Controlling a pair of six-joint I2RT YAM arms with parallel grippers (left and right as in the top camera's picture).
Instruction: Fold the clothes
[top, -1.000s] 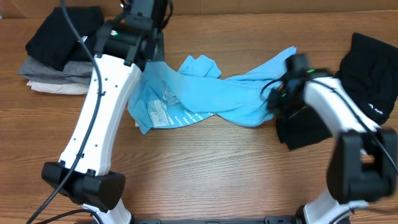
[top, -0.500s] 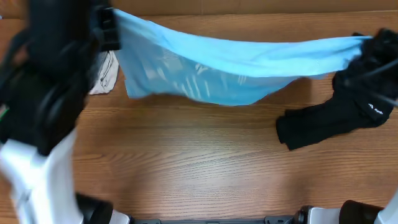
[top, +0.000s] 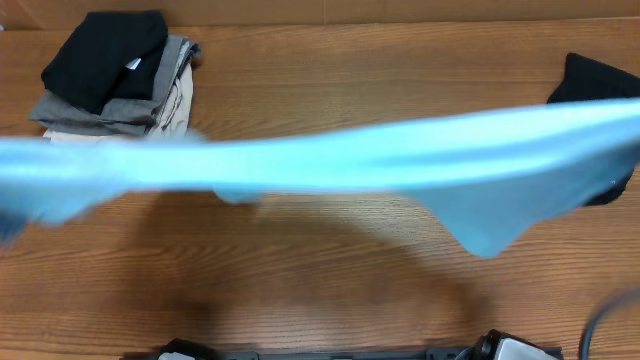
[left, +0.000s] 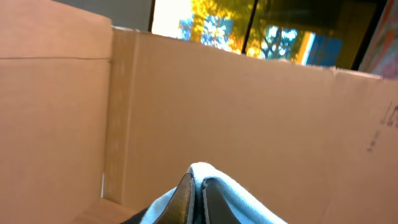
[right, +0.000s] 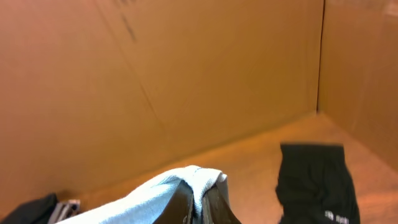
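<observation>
The light blue T-shirt (top: 350, 160) hangs stretched in the air across the whole width of the wooden table (top: 330, 290), blurred and held up off the surface. The left gripper (left: 195, 198) is pinched tight on one bunched edge of it, and the right gripper (right: 200, 200) is clamped on the other. The loose black garment (right: 314, 183) lies on the table at the right. A neat pile of folded garments (top: 105, 80) sits at the far left.

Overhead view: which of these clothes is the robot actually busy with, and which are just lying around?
In the job:
light blue T-shirt, held stretched between left gripper and right gripper

Just lying about:
loose black garment, far right
neat pile of black, grey and beige garments, far left
cardboard wall behind
</observation>
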